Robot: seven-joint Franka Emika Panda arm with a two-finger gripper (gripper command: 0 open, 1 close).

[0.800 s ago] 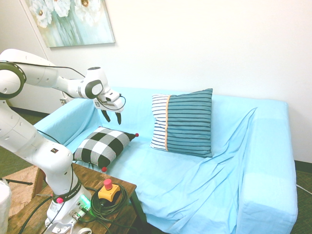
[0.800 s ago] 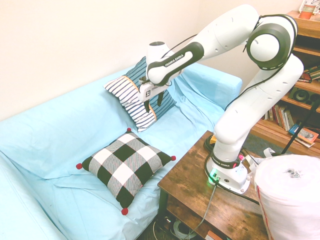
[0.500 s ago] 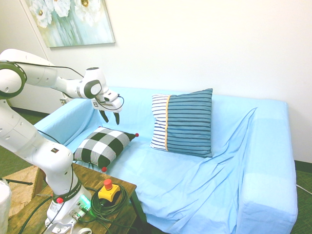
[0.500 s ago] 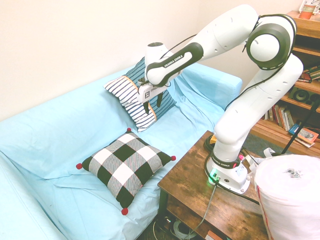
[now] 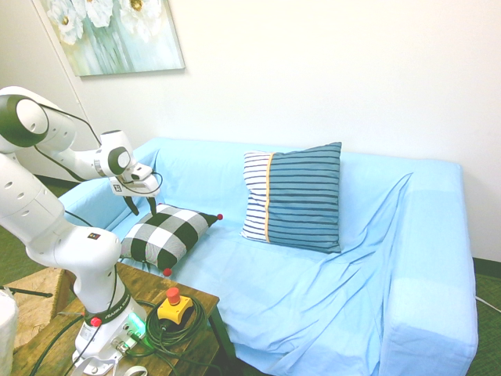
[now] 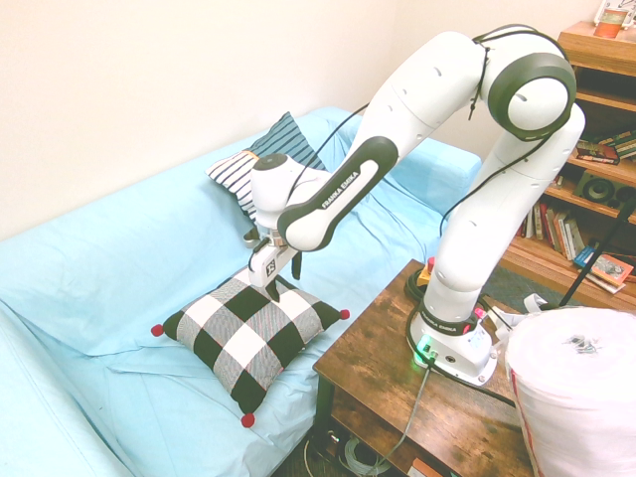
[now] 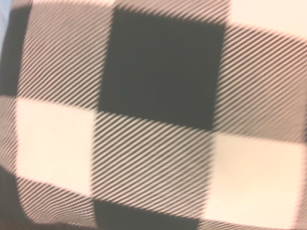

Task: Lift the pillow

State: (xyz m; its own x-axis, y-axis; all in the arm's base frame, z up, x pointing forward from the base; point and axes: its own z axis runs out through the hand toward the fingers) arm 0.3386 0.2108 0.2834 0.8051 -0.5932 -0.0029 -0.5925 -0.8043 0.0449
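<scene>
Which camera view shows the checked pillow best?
The second exterior view: most of the checked pillow shows, with three red pom-poms. The first exterior view shows it smaller, with two pom-poms; the wrist view, only a close patch of checks.

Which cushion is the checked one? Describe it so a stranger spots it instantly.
Find the light-blue sofa. On its seat lies a square black-and-white checked cushion. Red pom-poms on its corners set it apart from the striped teal-and-white pillow leaning against the backrest.
</scene>
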